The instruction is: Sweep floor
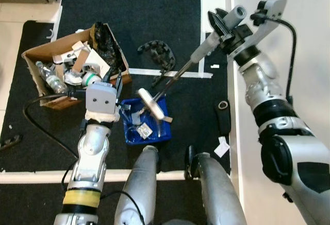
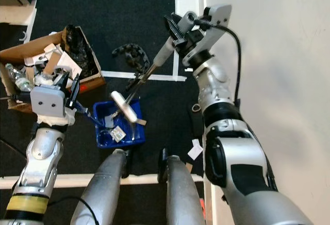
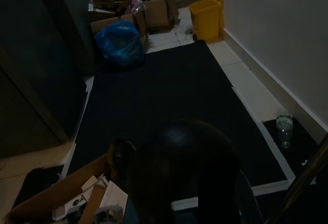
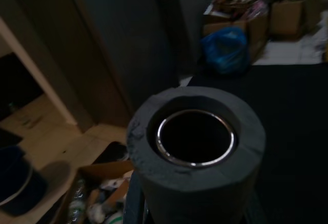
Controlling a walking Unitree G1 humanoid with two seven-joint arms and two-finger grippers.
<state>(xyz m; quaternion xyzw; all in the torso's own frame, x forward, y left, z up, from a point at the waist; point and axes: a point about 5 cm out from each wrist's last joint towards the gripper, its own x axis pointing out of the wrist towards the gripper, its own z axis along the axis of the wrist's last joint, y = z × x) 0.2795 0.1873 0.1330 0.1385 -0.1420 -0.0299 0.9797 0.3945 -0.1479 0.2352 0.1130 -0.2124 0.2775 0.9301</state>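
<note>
My right gripper [image 1: 225, 25] is shut on the grey foam handle [image 1: 209, 44] of a broom, whose hollow end [image 4: 195, 137] fills the right wrist view. The metal shaft [image 1: 174, 78] slants down to the white brush head [image 1: 153, 105], which rests over a blue dustpan [image 1: 154, 132] on the black mat. A few scraps [image 1: 144, 130] lie in the pan. My left gripper [image 1: 118, 83] stands at the pan's left side, shut on its blue handle [image 1: 125, 105].
A cardboard box [image 1: 38, 55] full of rubbish stands to the left. A black cable chain [image 1: 157, 52] lies beyond the pan. A tape roll [image 1: 223, 105] and a paper scrap [image 1: 223, 146] lie to the right, near the white wall [image 1: 304, 81]. My own legs [image 1: 139, 184] are below.
</note>
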